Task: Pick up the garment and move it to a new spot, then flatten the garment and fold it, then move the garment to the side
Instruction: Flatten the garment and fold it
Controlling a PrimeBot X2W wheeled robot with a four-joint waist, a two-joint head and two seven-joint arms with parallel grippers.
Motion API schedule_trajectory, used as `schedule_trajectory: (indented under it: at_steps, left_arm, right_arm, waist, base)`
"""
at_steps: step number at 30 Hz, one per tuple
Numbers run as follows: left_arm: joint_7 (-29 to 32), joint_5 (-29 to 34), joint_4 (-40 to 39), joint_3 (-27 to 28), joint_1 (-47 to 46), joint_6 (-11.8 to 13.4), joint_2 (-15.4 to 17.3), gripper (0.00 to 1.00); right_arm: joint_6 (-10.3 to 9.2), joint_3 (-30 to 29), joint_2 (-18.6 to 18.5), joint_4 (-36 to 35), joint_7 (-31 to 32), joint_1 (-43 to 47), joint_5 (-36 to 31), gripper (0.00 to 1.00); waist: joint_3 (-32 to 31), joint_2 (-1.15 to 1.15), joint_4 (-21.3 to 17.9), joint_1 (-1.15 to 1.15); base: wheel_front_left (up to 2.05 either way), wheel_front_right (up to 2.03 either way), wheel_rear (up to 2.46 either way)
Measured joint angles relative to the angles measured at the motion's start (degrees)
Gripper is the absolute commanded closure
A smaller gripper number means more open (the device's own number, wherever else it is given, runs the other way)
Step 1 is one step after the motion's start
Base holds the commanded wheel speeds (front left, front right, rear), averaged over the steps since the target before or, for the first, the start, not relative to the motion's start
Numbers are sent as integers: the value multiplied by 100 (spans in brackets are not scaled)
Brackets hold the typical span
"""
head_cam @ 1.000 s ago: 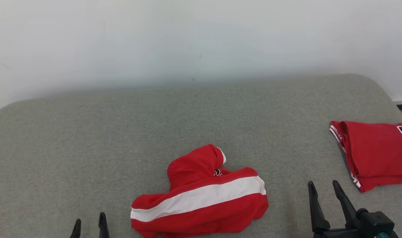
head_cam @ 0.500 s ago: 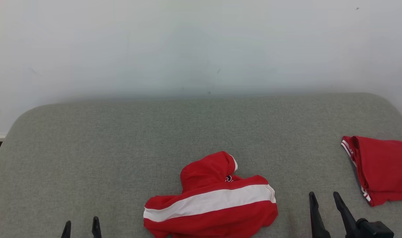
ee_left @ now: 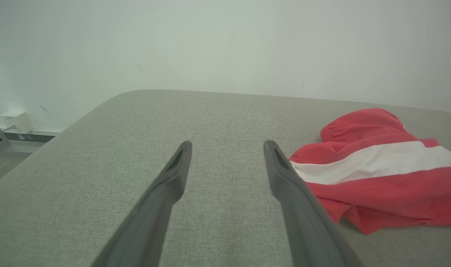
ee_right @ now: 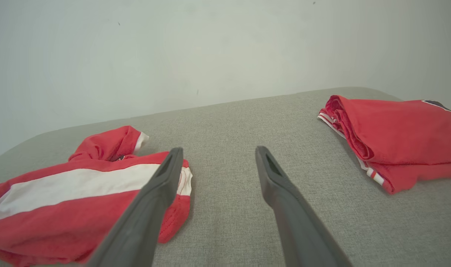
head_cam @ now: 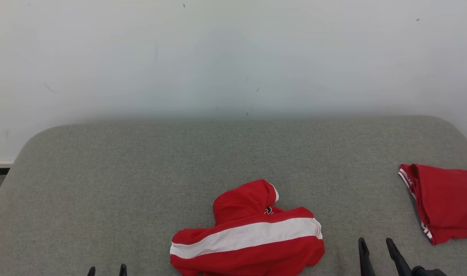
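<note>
A crumpled red garment (head_cam: 248, 234) with a wide white stripe lies on the grey padded surface (head_cam: 141, 172) near its front edge. It lies to the right of the fingers in the left wrist view (ee_left: 377, 170) and to the left in the right wrist view (ee_right: 73, 196). My left gripper (head_cam: 106, 270) shows just its fingertips at the bottom left, open, well left of the garment. Open as well, my right gripper (head_cam: 375, 245) stands at the bottom right, just right of the garment. Neither touches the cloth.
A second red garment (head_cam: 444, 203), folded, with white trim, lies at the surface's right edge (ee_right: 395, 137). A pale wall (head_cam: 233, 57) rises behind the surface. A white box (ee_left: 17, 120) is mounted low on the wall, off the left end.
The head camera has tilted up and swung left, so everything sits lower and further right in the picture. Both grippers show less at the bottom edge. Neither garment has moved.
</note>
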Motion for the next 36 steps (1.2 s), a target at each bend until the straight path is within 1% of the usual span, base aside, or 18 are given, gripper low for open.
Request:
schedule_trajectory:
  at_steps: [3,9,25,30,34,36]
  left_arm:
    - [0,3,27,71,-1,-43,-5,0]
    - [0,19,45,147,-15,-53,-21,0]
    - [0,113,193,49,-115,-90,-45,0]
    - [0,-135,382,-220,-186,-91,10,0]
    - [0,-374,688,-556,-437,-91,171,0]
    - [0,-538,980,-792,-614,-91,279,0]
  right_arm:
    - [0,21,-1,16,1,31,-3,0]
    - [0,88,-1,14,1,34,-16,0]
    - [0,143,-1,14,1,16,0,0]
    - [0,158,-1,5,1,3,0,0]
    - [0,180,-1,2,1,-18,0,0]
    - [0,198,-1,4,1,-31,0,0]
  waist:
    - [-5,0,-6,0]
    - [2,0,-21,0]
    - [77,0,-47,0]
    - [99,0,-51,0]
    - [118,1,-52,0]
    - [128,1,-55,0]
  base:
    - [0,0,0]
    - [0,0,0]
    - [0,0,0]
    - [0,0,0]
    - [0,0,0]
    - [0,0,0]
